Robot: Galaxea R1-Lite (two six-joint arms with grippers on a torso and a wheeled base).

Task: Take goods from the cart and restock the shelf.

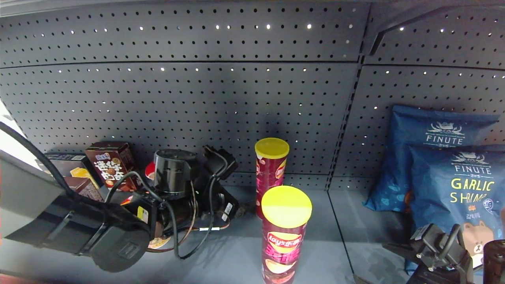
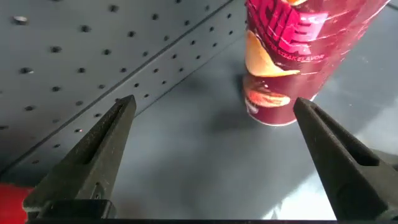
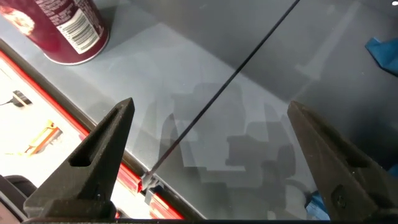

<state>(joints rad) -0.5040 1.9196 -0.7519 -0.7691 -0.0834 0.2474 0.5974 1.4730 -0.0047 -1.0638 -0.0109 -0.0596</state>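
We find open shelf floor (image 1: 355,221) between the front can (image 1: 285,236) and the blue bags (image 1: 457,185). The rear can (image 1: 271,169) and, farther left, brown boxes (image 1: 112,163) block the back along the pegboard (image 1: 197,98).

Before me a dark grey perforated back panel (image 1: 177,98), pinpricks of light (image 1: 268,26) glinting through its upper holes, rises behind a smooth grey shelf (image 1: 236,252).

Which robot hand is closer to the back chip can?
Left. The left gripper is just beside the back chip can; the right gripper is far off by the blue bags.
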